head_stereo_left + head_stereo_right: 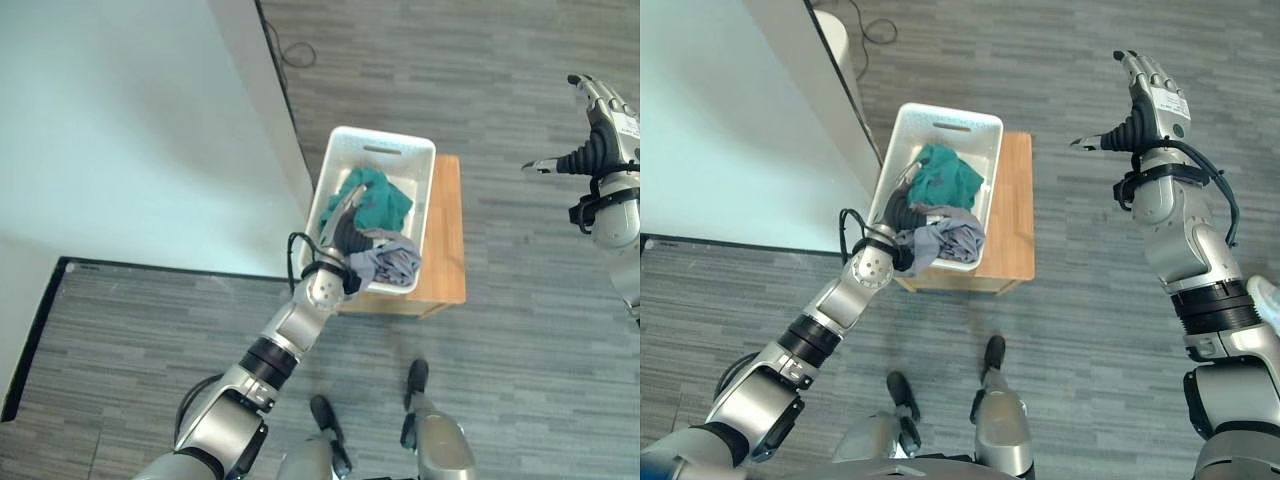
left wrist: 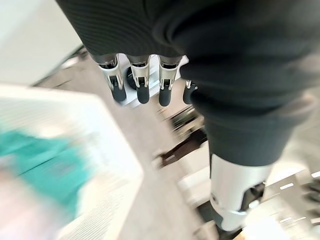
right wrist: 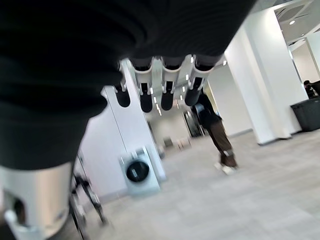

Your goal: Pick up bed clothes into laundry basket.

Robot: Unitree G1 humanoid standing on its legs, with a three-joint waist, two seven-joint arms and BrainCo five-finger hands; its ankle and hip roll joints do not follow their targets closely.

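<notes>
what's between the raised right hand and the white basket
Bare grey plank floor and the wooden stand's edge lie between right hand and white laundry basket, in the right eye view.

Left hand (image 1: 340,218) over white basket (image 1: 345,150), apparently touching grey cloth (image 1: 388,263).

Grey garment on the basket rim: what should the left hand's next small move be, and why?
Probably nudge the grey garment further into the white laundry basket. It is bunched at the near rim, partly hanging outside, beside the teal garment lying inside. The left hand is over the basket, fingers straight; the right hand is raised aside.
</notes>
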